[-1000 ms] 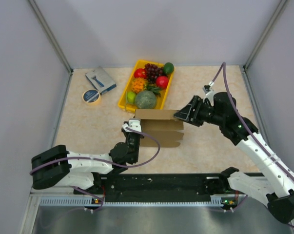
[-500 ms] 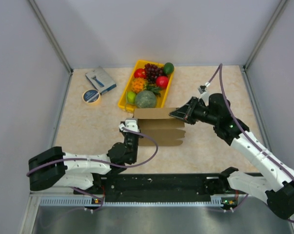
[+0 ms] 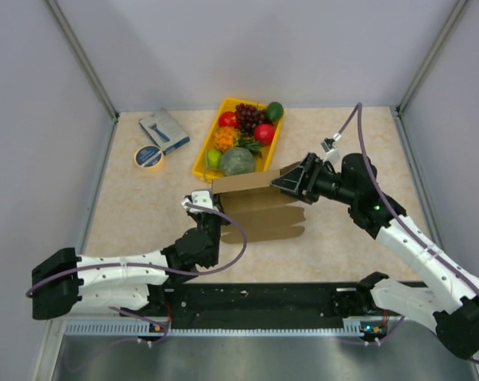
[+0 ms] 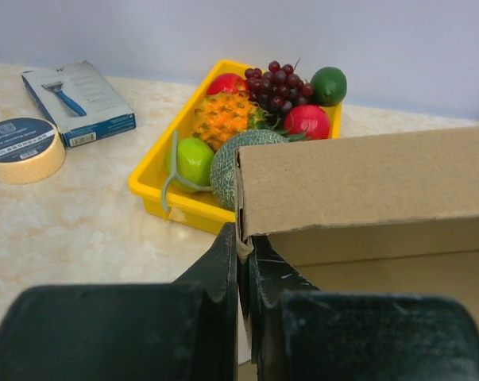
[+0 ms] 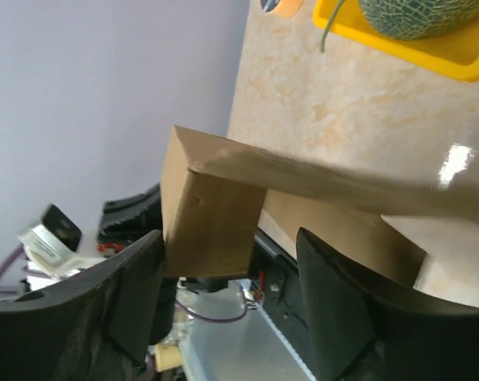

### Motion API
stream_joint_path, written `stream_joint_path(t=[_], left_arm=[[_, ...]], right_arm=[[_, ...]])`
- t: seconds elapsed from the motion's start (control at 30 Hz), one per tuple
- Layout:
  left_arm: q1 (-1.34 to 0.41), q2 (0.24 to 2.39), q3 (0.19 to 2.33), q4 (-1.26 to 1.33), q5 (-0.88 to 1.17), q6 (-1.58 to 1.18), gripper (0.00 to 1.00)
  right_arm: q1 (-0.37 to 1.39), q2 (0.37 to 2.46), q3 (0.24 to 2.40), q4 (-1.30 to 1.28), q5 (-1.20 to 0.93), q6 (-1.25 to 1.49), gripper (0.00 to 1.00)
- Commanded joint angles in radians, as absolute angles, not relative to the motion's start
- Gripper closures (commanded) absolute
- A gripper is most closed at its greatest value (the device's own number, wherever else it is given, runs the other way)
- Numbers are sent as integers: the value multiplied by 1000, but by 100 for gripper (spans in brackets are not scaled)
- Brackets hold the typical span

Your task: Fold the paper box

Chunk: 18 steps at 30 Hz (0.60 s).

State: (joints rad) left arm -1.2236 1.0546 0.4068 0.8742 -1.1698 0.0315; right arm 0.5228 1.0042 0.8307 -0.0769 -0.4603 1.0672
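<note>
paper box (image 3: 259,213): held above mid tabletop (image 3: 342,139), rear flap raised, just before yellow tray (image 3: 200,164) | left tool (image 4: 243,242): clamped on box's left edge | right tool (image 3: 277,182): jaws apart, straddling flap's right end | open room: toward right and near edges | tape roll (image 3: 149,156), blue-grey box (image 3: 164,131): far-left corner, well apart

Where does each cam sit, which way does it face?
Top: above, behind the bases, looking down on the table; both arms show.
Left wrist: low, facing the fruit tray; left gripper pinches the paper box.
Right wrist: rolled sideways, looking along the box; right gripper open around its end.
Shared: box and tray, all three.
</note>
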Motion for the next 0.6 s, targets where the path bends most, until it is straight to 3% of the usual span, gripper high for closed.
stream_joint_path(t=[0.0, 0.1, 0.23, 0.43, 0.57], left_arm=[[-1227, 999, 555, 548, -1242, -239, 100], [-1223, 973, 612, 369, -1276, -314, 100], [-1215, 927, 664, 219, -1256, -402, 100], [-1215, 930, 715, 206, -1252, -335, 100], [-1215, 946, 744, 196, -1276, -295, 100]], right_arm=[[522, 888, 933, -360, -373, 788, 30], [522, 758, 943, -520, -326, 669, 27], [522, 588, 859, -528, -246, 647, 25], [547, 689, 948, -483, -184, 618, 48], [590, 787, 1028, -486, -98, 621, 53]])
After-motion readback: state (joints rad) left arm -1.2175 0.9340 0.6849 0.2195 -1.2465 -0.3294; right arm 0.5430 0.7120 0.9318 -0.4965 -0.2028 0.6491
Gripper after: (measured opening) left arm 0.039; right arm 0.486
